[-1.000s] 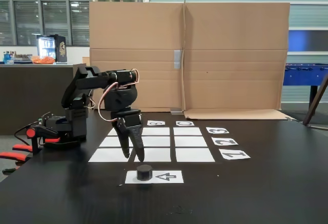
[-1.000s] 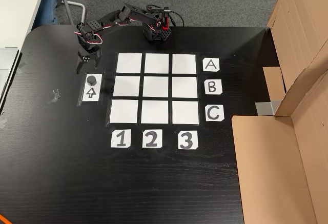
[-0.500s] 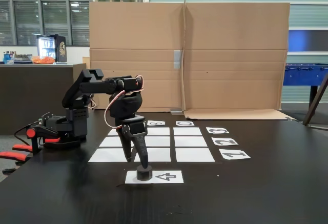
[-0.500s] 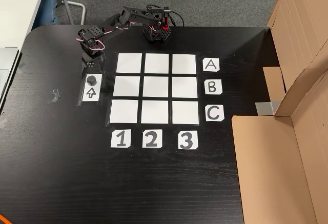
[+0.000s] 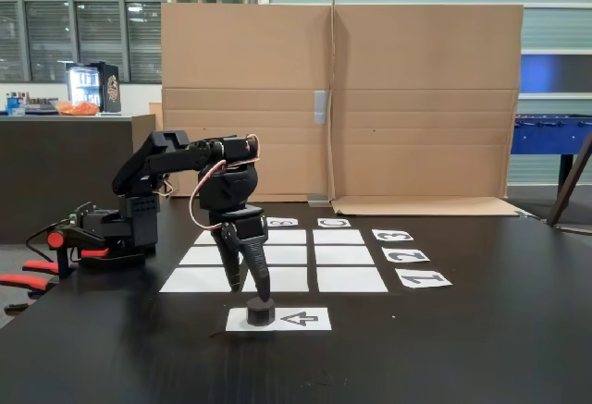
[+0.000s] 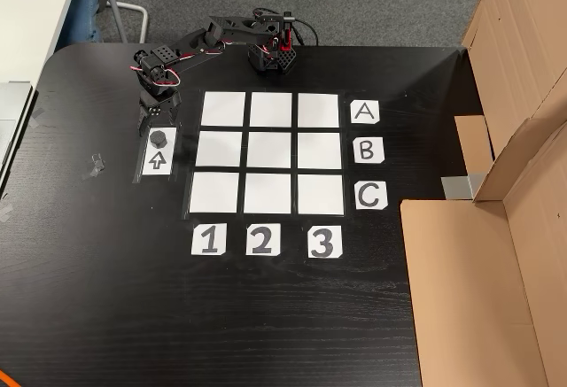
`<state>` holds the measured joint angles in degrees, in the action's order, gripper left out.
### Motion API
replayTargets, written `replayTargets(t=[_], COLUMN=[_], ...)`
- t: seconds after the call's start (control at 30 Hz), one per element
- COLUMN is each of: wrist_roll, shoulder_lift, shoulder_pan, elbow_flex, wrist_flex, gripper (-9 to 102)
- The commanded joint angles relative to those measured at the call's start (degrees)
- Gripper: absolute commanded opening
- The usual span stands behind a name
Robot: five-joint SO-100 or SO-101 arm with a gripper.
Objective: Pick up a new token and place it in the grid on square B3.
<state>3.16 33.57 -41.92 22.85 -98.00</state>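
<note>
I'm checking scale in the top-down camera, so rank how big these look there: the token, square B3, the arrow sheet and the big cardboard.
1. cardboard
2. square B3
3. arrow sheet
4. token

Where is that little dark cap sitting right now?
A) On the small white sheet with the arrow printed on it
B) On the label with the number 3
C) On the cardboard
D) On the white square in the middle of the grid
A: the token rests on the arrow sheet, beside the grid, under the gripper.
</note>
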Motion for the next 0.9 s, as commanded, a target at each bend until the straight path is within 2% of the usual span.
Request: replayTargets(t=[0.0, 0.87], wrist_roll=[-0.6, -0.6], shoulder_lift=[0.0, -7.6], shoulder_pan=[-0.1, 0.0], elbow_flex=[-3.2, -8.3], wrist_flex=[-0.3, -0.3], gripper=[39, 38])
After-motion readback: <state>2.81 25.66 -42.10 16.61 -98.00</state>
